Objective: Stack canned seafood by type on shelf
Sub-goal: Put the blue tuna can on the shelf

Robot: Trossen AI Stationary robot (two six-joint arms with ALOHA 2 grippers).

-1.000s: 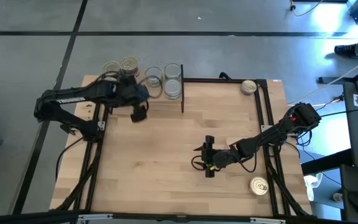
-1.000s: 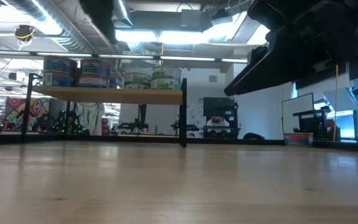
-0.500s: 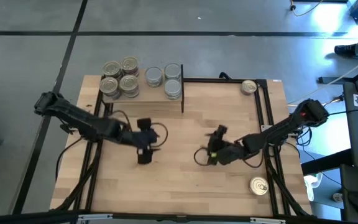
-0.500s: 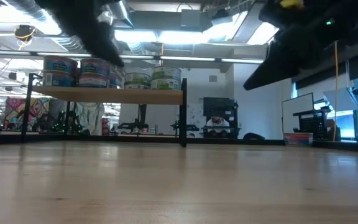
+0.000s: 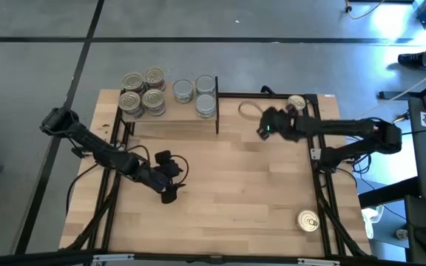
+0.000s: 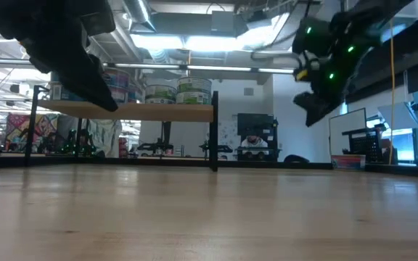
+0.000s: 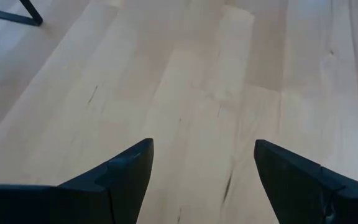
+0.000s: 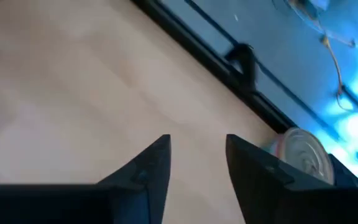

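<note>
Two tins lay off the shelf (image 5: 170,118): far tin (image 5: 296,103), near tin (image 5: 308,220). Right gripper (image 5: 266,127) hovered near the far tin, fingers narrowly apart, empty; left gripper (image 5: 166,196) wide, empty. Rigid, smooth, probably fairly heavy: grip across the side wall.

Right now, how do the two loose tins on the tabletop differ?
The far tin lies at the table's far right corner, close to the right tool; the near tin lies by the right edge near the front, with neither tool close. The near tin's pull-tab shows plainly; the far tin's lid detail is unclear. Both are round, gold-topped, flat on the tabletop, off the shelf.
</note>
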